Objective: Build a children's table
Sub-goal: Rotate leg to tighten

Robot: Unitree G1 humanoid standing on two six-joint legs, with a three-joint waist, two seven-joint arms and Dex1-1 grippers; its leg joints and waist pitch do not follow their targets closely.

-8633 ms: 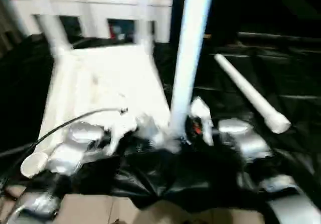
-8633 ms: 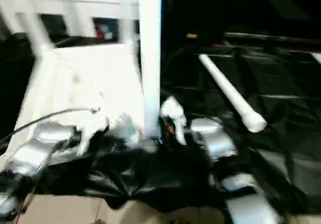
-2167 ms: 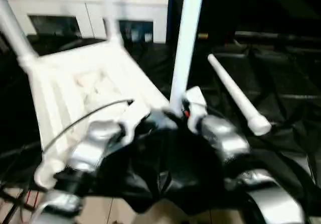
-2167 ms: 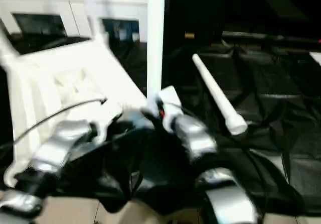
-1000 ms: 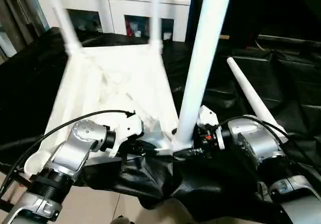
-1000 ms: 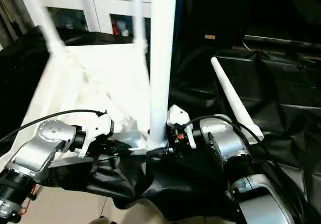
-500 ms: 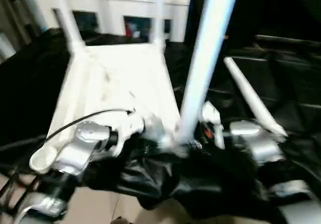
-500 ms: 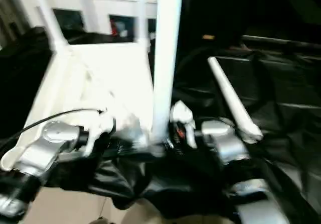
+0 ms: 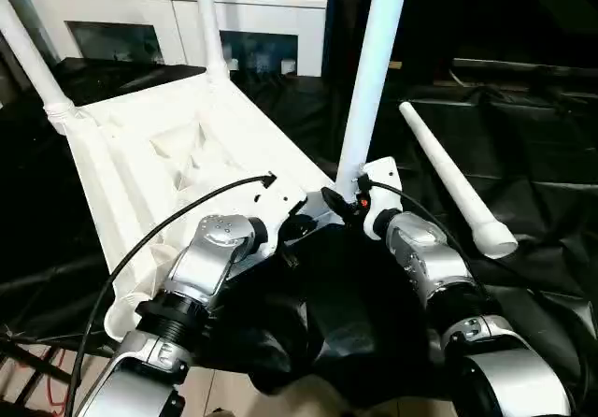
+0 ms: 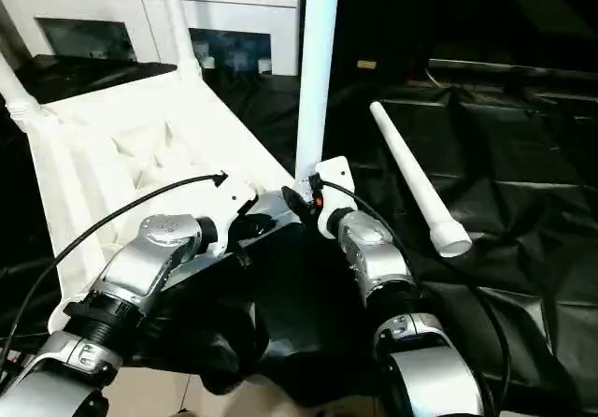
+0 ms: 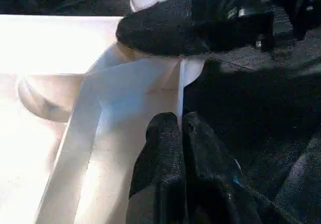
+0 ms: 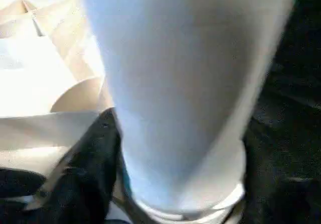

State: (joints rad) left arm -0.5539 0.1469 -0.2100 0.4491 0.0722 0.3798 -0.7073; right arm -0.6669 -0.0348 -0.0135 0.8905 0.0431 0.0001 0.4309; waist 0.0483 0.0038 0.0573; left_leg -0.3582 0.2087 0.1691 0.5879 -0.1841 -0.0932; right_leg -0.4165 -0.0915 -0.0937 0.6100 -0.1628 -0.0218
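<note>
Left fingers (image 11: 178, 148) pinching tabletop (image 9: 140, 155) edge rib

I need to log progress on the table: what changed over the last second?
The tabletop swung round, its far end toward the robot's left. Unchanged: left gripper pinching its rim, right gripper around the upright leg, loose leg on the black sheet.

We are looking at what seems to be a room set up as a test or lab space. Black plastic sheeting (image 9: 523, 155) is covering the floor from nine o'clock round to three o'clock, with pale floor tiles (image 9: 234, 394) showing at six o'clock. A white cabinet (image 9: 177, 10) with glass doors is standing at eleven o'clock, and red cables (image 9: 51, 389) are trailing at seven o'clock.
</note>
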